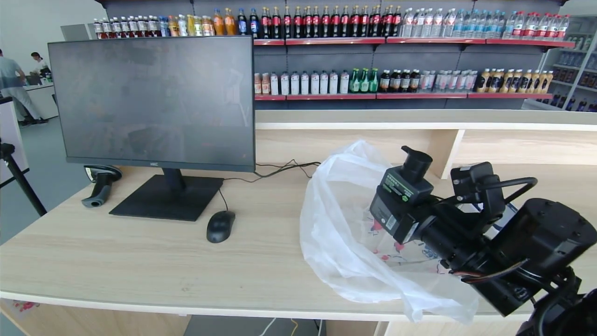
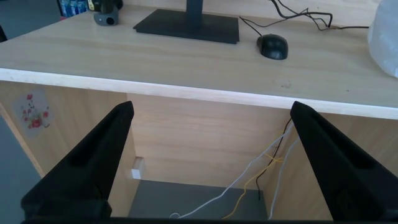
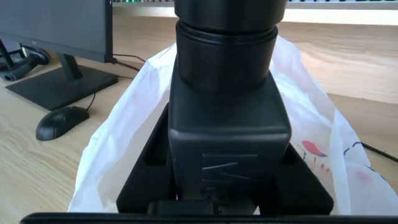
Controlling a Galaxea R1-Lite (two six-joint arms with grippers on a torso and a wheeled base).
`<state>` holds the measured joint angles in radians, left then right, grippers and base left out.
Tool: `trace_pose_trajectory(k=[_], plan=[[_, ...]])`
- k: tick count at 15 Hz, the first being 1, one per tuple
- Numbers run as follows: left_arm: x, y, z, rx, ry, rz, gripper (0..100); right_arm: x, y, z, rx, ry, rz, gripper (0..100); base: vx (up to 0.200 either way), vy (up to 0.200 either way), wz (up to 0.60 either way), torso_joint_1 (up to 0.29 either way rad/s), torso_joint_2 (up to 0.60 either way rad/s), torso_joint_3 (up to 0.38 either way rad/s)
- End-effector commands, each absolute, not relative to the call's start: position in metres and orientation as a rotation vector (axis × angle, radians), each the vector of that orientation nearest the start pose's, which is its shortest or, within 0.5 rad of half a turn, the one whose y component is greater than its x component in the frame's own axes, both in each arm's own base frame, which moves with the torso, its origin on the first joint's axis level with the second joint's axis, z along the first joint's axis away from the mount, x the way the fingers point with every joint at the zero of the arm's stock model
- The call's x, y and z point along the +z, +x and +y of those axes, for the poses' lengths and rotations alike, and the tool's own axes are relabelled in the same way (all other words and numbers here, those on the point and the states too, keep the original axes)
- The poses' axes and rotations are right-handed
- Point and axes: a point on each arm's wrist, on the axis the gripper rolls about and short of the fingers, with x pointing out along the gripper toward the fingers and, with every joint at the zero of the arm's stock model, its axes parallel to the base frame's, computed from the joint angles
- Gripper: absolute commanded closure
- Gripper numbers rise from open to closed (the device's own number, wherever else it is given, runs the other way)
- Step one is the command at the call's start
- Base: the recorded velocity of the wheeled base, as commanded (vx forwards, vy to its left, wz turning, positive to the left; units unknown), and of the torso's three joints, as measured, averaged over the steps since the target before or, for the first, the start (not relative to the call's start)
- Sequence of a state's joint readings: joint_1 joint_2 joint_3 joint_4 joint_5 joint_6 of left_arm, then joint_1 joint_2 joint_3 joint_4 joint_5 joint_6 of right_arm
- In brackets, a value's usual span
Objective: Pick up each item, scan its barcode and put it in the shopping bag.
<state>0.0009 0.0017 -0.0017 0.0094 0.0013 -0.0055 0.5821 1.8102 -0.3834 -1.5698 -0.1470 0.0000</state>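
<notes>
A long pale wooden desk point(image 1: 140, 261) runs across the head view, with shelves of bottled drinks point(image 1: 419, 42) on the wall far behind it. A large dark computer monitor point(image 1: 154, 102) stands on the desk's left half, on a flat black base.

On the right half lies the shopping bag point(image 1: 340, 242), a thin translucent white plastic one with small red prints. It is slumped into loose folds, reaching the desk's front edge.

The right tool point(image 3: 224, 193) is closed on a dark bottle point(image 1: 400, 189), its black fingers pressed against opposite sides of the body. The bottle has a squared body, a wide round cap and labels on its faces. It hangs in the air over the bag, tilted, cap pointing up and away.

The left tool point(image 2: 211, 112) is low, in front of the desk's edge, its fingers spread wide with nothing between them.

A black mouse point(image 1: 220, 226) rests near the monitor base, and a handheld barcode scanner point(image 1: 100, 184) lies beside the monitor's left corner.

The bottle looks rigid, with flat sides that give the fingers a firm seat; smooth plastic could slip, so mid-body is the best hold. Its weight cannot be judged (whether it is full is hidden). The bag is soft and very light, so it will likely crumple or slide if nudged.
</notes>
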Motion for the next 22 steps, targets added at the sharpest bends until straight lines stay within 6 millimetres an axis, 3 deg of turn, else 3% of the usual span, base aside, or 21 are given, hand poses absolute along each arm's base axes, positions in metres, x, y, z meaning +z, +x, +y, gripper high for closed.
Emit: trace_pose_trajectory(k=[1,4,12,22], plan=[[0.075,-0.023,0.0,0.003,-0.006,0.009,0,0.131,0.238,0.162,0.46,0.039,-0.103,100,0.0,0.0,0.0,0.0,0.0,0.0],[0.075,-0.023,0.0,0.003,-0.006,0.009,0,0.123,0.253,0.172,0.46,0.037,-0.097,100,0.0,0.0,0.0,0.0,0.0,0.0],[0.075,-0.023,0.0,0.003,-0.006,0.009,0,0.099,0.262,0.2,0.514,0.018,-0.049,100,0.0,0.0,0.0,0.0,0.0,0.0],[0.075,-0.023,0.0,0.003,-0.006,0.009,0,0.077,0.259,0.198,0.515,-0.015,0.028,100,0.0,0.0,0.0,0.0,0.0,0.0]])
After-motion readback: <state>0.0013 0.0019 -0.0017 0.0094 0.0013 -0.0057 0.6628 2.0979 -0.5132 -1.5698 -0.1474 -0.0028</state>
